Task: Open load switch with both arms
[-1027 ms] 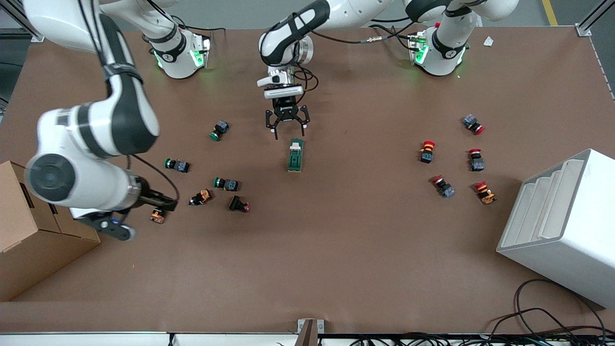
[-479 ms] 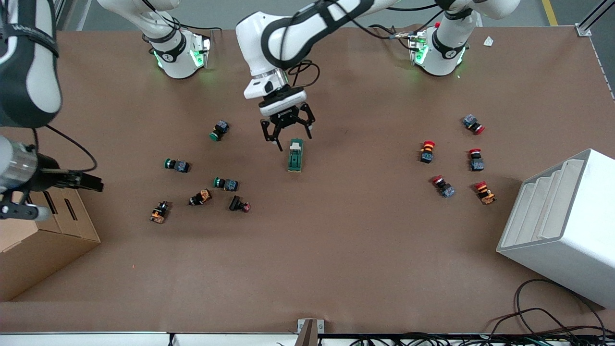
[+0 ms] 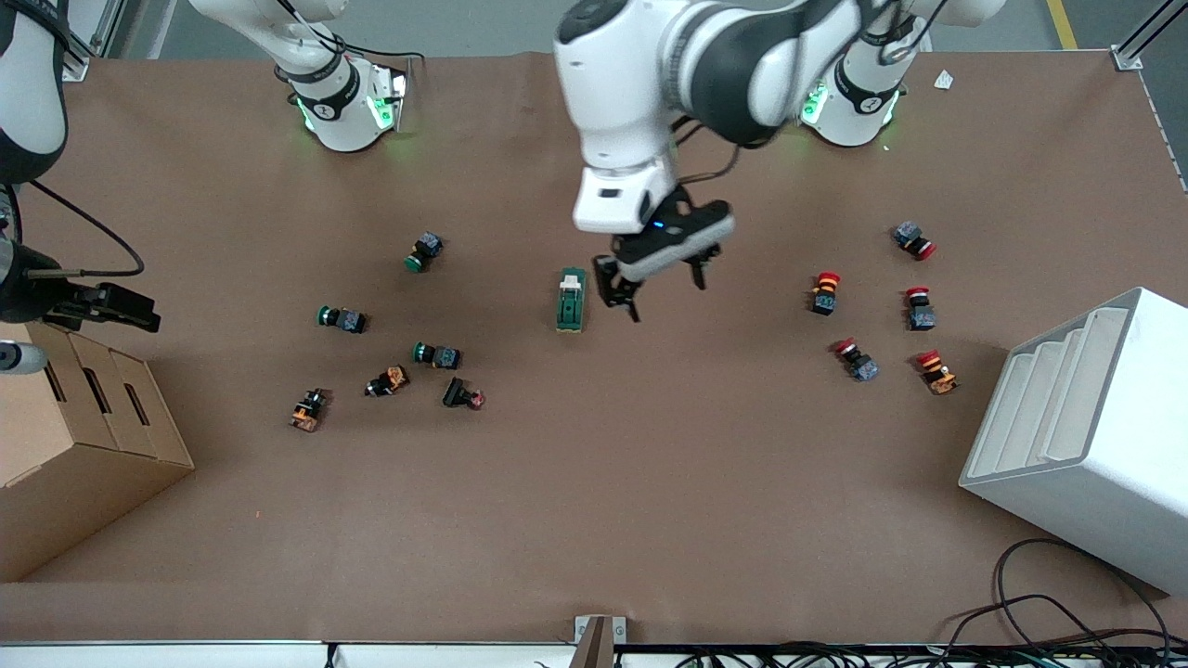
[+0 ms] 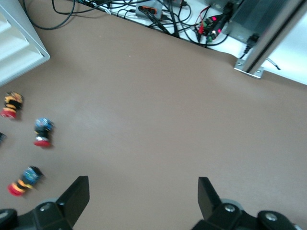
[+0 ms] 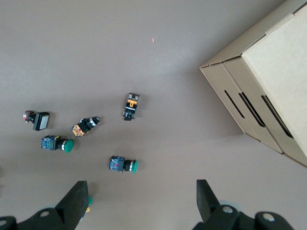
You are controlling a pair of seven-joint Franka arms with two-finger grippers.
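Brown and wide, the desk [image 3: 594, 501] carried the load switch [image 3: 570, 300] near its middle, lying flat with its white toggle end pointing toward the arms' bases. We took that switch as our landmark. Our left claw [image 3: 650, 283] hung high up, well clear of the switch, toward the left arm's end of the desk, not touching it, its fingers [image 4: 76, 196] spread apart with nothing between them. Our right claw [image 3: 116, 306] hovered well away from the switch at the right arm's end, high over bare desk, with a cardboard box [image 3: 65, 464] off to one side; its fingers [image 5: 76, 196] were likewise spread and empty.

From the switch toward the right arm's end lay a scatter of green push-buttons [image 3: 342, 319] with some orange and black ones nearer the front camera. From the switch toward the left arm's end lay a group of red push-buttons [image 3: 825, 291], well apart from it, and past them a white stepped bin [image 3: 1086, 436]. In the left wrist view we saw bare desk under the claw, with three red-capped buttons [image 4: 42, 132] off to one side.
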